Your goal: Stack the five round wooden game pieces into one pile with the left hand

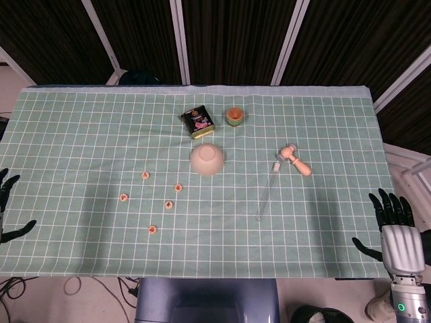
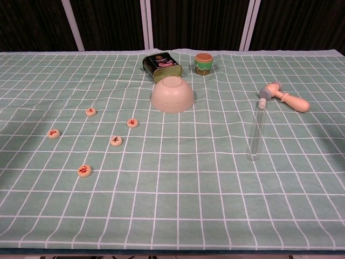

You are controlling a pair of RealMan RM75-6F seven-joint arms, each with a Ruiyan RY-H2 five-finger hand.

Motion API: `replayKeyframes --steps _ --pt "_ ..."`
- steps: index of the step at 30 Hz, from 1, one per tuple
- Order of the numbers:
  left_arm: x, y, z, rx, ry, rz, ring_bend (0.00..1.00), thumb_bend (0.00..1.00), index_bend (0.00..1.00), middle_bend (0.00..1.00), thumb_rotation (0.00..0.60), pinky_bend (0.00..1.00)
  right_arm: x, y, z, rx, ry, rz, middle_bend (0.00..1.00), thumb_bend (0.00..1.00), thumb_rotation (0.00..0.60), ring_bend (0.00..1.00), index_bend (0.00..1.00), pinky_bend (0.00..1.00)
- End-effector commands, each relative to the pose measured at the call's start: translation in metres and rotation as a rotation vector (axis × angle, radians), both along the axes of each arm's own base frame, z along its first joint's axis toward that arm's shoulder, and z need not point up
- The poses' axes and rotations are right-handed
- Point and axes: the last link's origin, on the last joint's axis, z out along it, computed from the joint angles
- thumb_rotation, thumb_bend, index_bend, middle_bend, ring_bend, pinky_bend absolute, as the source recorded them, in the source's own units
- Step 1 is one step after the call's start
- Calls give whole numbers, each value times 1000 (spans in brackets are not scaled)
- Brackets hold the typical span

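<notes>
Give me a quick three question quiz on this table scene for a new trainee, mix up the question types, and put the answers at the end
1. True or false: some of the round wooden game pieces are already stacked.
2. Multiple choice: how does the pink bowl sit? A) upright B) upside down C) on its side
3. Fill in: the clear tube lies just in front of the small wooden ____.

Key
1. False. All five lie apart on the green checked cloth, and the left hand holds nothing at the table's edge.
2. B
3. mallet
</notes>
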Motion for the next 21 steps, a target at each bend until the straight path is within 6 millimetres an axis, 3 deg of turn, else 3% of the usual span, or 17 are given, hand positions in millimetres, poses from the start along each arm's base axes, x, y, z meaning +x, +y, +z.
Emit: replayKeyframes --steps 1,8,12,21 --pt "23 30 -6 -60 5 -56 0 116 145 0 600 0 0 0 1 -3 -3 -1 13 233 600 0 90 0" --pt "90 91 -39 -237 63 -180 0 119 150 0 600 0 -2 -4 -1 -4 -22 -26 13 233 600 0 89 0" --pt "124 121 -68 -295 136 -227 0 123 184 0 600 0 -2 -4 1 -10 -30 -32 13 233 600 0 89 0" --pt "166 160 -146 -415 212 -234 0 147 225 0 600 0 -3 -4 3 -17 -47 -53 13 232 600 0 89 0"
